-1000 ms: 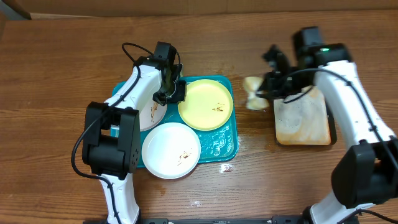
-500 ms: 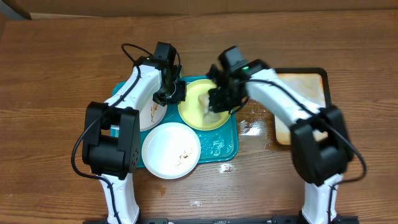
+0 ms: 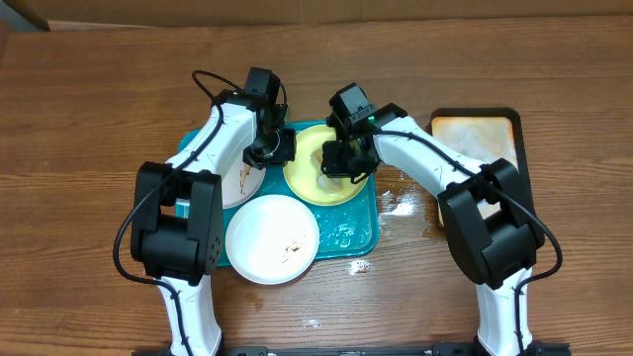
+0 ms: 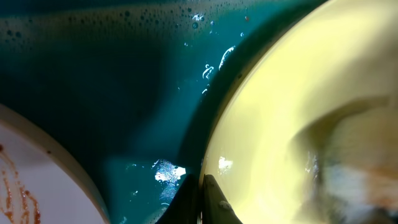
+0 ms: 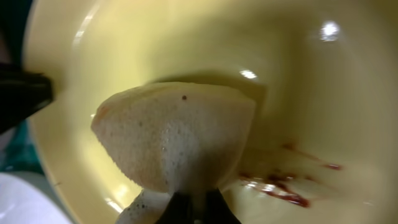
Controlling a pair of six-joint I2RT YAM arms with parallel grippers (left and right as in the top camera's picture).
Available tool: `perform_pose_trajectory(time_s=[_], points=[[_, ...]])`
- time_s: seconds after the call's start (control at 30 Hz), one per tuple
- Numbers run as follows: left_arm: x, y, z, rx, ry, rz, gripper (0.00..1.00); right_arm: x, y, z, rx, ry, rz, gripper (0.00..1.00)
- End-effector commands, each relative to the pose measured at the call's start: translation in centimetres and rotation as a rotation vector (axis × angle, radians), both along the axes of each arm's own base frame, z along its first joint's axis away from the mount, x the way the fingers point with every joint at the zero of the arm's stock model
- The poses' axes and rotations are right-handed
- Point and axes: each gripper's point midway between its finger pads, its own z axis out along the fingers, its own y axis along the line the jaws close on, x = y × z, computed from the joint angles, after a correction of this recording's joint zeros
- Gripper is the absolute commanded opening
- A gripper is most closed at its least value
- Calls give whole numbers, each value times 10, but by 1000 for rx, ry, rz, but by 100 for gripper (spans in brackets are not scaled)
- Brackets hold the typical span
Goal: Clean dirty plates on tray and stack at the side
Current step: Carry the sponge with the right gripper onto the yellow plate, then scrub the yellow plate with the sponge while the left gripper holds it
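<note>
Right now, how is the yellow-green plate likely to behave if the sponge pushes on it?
The yellow-green plate looks rigid and glossy, so it probably won't flex. The tray under it is wet, so it may slide. The left gripper, which appears clamped on its rim, should steady it.

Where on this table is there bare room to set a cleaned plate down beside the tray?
Bare wood left of the teal tray and along the table's far edge is free. The tray itself is crowded: three plates, left pincer, right pincer. Between it and the narrow tray, the wood is wet.
</note>
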Motion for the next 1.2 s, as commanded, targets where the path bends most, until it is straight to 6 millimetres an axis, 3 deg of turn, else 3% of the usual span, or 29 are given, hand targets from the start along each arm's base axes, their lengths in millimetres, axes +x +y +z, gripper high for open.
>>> perform_pose_trajectory(time_s=[0.0,0.2,0.5,0.7,0.73,0.8,0.9,1.03,1.17], points=[[3,-5,-1,-20,7,10,4,18,-35,-1,-195,-93,-83,4],[3,-5,-1,-20,6,10,4,16,-38,-2,-214,-88,-77,4],[2,-5,-1,-20,12,13,4,25,-88,1,-401,-103,-302,4],[2,-5,-1,-20,11,13,4,21,-96,2,-431,-88,-329,4],[2,-5,-1,-20,11,13,4,21,-89,2,-394,-83,-308,4],[2,-5,-1,-20,11,14,4,20,-47,9,-200,-76,-100,4],[2,-5,-1,-20,11,17,4,22,-4,37,11,-92,2,4],[2,-5,-1,-20,12,17,4,38,15,74,65,-160,-55,4],[2,-5,-1,-21,12,17,4,48,2,85,-17,-190,-162,4]])
